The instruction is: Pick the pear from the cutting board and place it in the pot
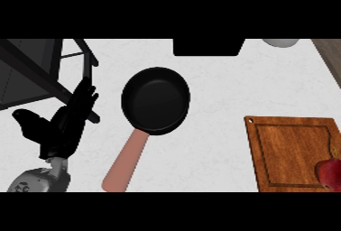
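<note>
Wooden grooved cutting board [286, 153] bears rounded red pear [330, 173].

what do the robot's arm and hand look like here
The left hand is all black, with slim fingers and a thicker thumb, on a rounded grey forearm bearing a dark marking. The right arm is out of view.

A red pear [329, 173], cut off by the view's right edge, lies on the near right part of the brown wooden cutting board [286, 153], well apart from the shallow black pot [156, 100] with its long pinkish handle.
</note>
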Robot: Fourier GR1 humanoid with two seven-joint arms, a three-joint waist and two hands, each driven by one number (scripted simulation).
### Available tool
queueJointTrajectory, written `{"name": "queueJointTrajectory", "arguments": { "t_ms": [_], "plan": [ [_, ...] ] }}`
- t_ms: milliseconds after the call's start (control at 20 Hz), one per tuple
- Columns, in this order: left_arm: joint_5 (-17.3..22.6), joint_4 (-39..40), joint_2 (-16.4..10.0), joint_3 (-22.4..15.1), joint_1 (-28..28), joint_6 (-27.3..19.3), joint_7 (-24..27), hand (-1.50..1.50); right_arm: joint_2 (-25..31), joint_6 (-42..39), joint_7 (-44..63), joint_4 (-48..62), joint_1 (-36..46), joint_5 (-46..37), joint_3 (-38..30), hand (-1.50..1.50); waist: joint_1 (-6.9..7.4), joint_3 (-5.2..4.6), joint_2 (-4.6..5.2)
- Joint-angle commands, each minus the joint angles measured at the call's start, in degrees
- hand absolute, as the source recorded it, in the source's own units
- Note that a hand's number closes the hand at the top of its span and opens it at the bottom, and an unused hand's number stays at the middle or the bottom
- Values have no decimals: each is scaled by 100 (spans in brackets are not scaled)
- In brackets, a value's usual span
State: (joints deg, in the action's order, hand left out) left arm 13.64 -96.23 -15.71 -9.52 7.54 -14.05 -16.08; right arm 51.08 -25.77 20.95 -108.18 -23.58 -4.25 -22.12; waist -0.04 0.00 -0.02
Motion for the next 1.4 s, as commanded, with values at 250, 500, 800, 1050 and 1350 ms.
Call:
{"name": "queueJointTrajectory", "arguments": {
  "t_ms": [250, 500, 800, 1050, 1350],
  "plan": [
    [-215, 258, 263, 186, -1, 223, 116, 0, -1158, 5, -8, -132, 304, -1107, 175, -150, -24, 0, 0],
    [-358, -59, 408, 188, 202, 131, -314, 0, -1485, -473, 357, -813, 256, -919, -186, -150, -44, -2, -6],
    [-592, -181, 481, 144, -271, 258, -38, 0, -1545, -557, 928, 426, 1570, -1464, 219, -150, 57, -1, 7],
    [-491, -55, 549, 297, 15, 432, -292, 0, -2068, -165, 719, 803, 1521, -2498, 734, -150, 20, 1, 8],
    [-516, 262, 543, 675, 375, 534, -329, 0, -1841, -452, 206, 1523, 1819, -2735, 527, -150, 3, 1, 10]
  ]
}}
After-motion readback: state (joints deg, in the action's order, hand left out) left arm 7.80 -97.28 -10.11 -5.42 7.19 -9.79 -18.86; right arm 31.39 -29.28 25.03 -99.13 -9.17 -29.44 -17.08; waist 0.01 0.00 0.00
